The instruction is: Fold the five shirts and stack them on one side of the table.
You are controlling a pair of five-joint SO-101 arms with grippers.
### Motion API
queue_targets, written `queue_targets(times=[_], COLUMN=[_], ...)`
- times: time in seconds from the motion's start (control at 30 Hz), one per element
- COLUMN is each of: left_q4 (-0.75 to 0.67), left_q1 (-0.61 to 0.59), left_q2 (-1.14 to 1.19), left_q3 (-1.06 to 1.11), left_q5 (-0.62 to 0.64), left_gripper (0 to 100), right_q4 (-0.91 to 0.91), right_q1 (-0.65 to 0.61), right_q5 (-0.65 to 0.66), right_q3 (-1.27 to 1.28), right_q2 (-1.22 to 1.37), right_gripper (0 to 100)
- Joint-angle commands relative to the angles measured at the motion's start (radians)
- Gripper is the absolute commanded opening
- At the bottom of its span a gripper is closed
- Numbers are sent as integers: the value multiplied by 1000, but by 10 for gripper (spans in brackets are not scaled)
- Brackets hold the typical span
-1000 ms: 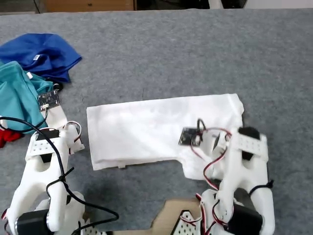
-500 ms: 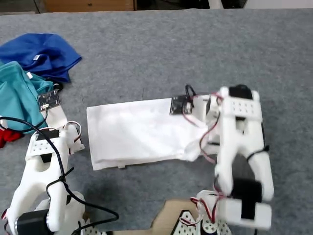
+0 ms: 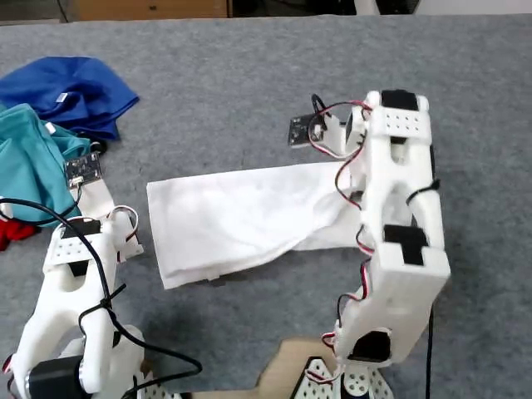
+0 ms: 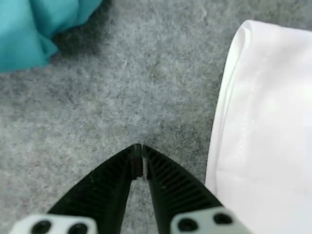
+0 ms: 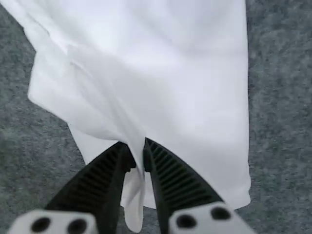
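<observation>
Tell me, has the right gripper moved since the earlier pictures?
Yes. In the high view the right gripper, shut on the white shirt, has moved from the table's near edge toward its far edge, pulling that end of the shirt along.

Even, soft light; faint shadows

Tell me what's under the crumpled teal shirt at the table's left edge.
A bit of red cloth peeks out from beneath the teal shirt; the crumpled blue shirt touches its far side. How far either runs underneath is covered.
</observation>
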Motion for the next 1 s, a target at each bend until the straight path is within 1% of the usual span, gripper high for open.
queue_targets(times=[0.0, 0.1, 0.17, 0.23, 0.33, 0.4, 0.47, 0.5, 0.57, 0.6, 0.63, 0.7, 0.73, 0.8, 0.87, 0.97], left_q4=[-9, -9, -9, -9, -9, -9, -11, -11, -6, 0, 21, 135, 207, 328, 417, 470], left_q1=[11, 11, 11, 11, 11, 11, 11, 11, 12, 12, 12, 12, 12, 5, 5, 44], left_q2=[-19, -19, -19, -19, -19, -19, -19, -19, -19, -19, -28, -27, -21, -19, -19, 15], left_q3=[-5, -5, -5, -5, -5, -5, -5, -5, -11, -14, -20, -84, -133, -233, -334, -413], left_q5=[-8, -8, -8, -8, -8, -8, -8, -8, -8, -8, -8, -2, 2, 34, 81, 97], left_gripper=[20, 20, 20, 20, 20, 20, 20, 22, 23, 25, 29, 74, 102, 146, 167, 188], right_q4=[14, 18, 71, 106, 157, 183, 184, 181, 166, 140, 97, -5, -64, -210, -348, -574], right_q1=[-7, -7, -7, -8, 16, 38, 68, 82, 119, 142, 166, 226, 259, 311, 343, 375], right_q5=[9, -20, -21, -25, -28, -28, -28, -28, -38, -72, -129, -239, -301, -433, -569, -747], right_q3=[-114, -127, -139, -136, -117, -85, -25, 12, 90, 122, 156, 219, 249, 321, 387, 473], right_q2=[39, 39, 31, 7, -42, -84, -134, -163, -223, -254, -285, -332, -351, -360, -357, -334], right_gripper=[79, 274, 387, 440, 442, 415, 340, 280, 129, 46, 0, 58, 67, 50, 30, 12])
